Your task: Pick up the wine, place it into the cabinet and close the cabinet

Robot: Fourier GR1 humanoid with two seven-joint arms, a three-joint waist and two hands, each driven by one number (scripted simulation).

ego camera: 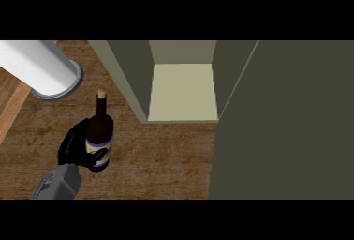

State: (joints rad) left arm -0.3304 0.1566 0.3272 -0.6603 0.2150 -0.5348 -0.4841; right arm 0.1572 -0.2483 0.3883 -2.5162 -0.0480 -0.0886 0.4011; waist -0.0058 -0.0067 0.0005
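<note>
One wine bottle (99, 131) upright, neck up

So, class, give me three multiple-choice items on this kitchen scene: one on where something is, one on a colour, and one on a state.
1. Where does the wine bottle stand?
A. On the counter, left of the cabinet
B. On the cabinet shelf
C. On top of the white cylinder

2. What colour is the bottle's tip?
A. Bright red
B. Tan
C. Green

3. How is the cabinet?
A. Shut
B. Open, shelf bare
C. Open, with the bottle inside

Answers:
1. A, the bottle is upright on the wooden counter, outside the cabinet.
2. B, its tip looks tan against the dark glass.
3. B, the pale shelf shows, and the left hand is curled round the bottle on the counter.
</note>
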